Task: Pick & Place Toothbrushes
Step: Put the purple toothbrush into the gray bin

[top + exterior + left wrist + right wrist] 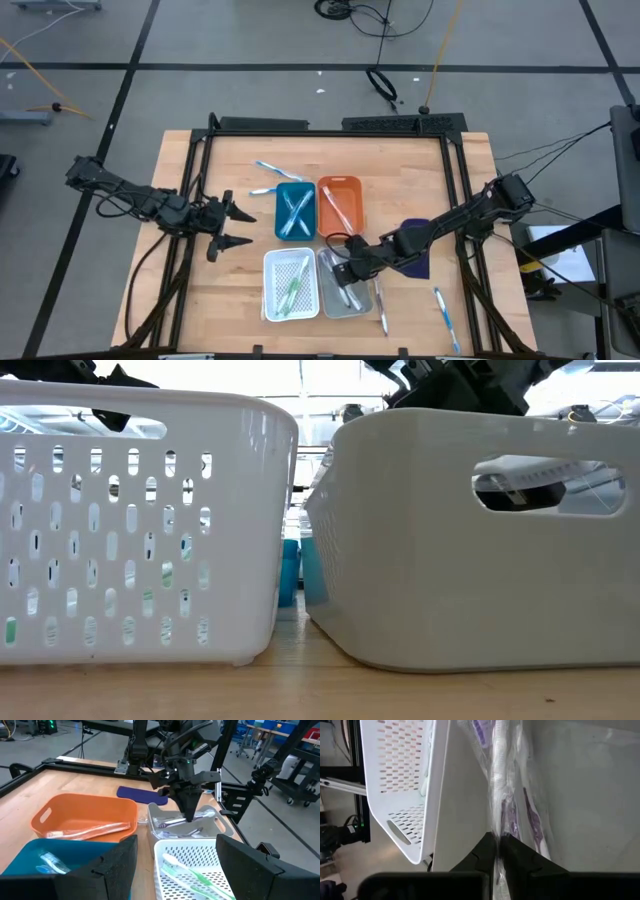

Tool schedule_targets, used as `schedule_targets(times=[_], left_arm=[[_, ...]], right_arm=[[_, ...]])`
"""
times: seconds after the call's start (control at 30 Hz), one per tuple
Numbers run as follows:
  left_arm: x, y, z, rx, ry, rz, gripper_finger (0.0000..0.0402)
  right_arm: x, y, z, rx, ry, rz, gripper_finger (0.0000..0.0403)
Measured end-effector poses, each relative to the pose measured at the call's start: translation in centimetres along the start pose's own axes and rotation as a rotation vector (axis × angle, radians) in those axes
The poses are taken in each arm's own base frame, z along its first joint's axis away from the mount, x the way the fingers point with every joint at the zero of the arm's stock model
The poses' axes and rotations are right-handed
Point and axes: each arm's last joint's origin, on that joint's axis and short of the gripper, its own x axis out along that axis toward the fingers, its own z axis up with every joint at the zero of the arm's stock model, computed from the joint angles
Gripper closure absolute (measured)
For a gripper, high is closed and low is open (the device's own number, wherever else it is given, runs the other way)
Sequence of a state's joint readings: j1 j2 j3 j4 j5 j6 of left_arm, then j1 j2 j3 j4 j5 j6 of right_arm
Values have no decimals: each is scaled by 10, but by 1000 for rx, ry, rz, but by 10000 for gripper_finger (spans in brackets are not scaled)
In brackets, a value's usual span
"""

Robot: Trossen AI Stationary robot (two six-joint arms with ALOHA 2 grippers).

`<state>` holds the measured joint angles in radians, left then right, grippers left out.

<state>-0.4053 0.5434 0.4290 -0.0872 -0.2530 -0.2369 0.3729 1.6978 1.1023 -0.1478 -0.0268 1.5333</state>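
Your right pincer (pixel 345 272) is down inside the grey tray (pixel 357 300), its fingers (pixel 485 851) pinched nearly together on a clear-wrapped, purple-handled toothbrush (pixel 507 795) lying along the tray floor close to the wall that faces the white slotted basket (pixel 272 290). That wall leaves you little room on that side; the tray's other side lies open. The basket sits just beside the grey tray, with a green toothbrush (pixel 192 876) in it. Your left pincer (pixel 236 227) hovers over bare counter (pixel 190 290) well left of the trays, fingers spread wide. The blue tray (pixel 283 190) and orange tray (pixel 352 185) sit side by side beyond the front pair, the blue with brushes in it, the orange with just one. Loose toothbrushes lie on the counter: two (pixel 270 170) near the blue tray's far corner, one (pixel 381 305) just right of the grey tray, one (pixel 444 317) near the front right edge.
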Motion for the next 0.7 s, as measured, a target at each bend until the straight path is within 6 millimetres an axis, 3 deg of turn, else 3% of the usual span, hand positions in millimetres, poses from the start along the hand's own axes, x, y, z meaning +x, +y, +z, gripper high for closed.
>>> schedule_targets(times=[0.17,0.43,0.7], left_arm=[[0,0,0,7,0,0,131],[0,0,0,7,1,0,131],[0,1,-3,10,35,7,131]], right_arm=[[1,0,0,0,1,-2,386],[20,-10,1,23,-12,-41,385],[20,-6,7,-7,-42,3,384]])
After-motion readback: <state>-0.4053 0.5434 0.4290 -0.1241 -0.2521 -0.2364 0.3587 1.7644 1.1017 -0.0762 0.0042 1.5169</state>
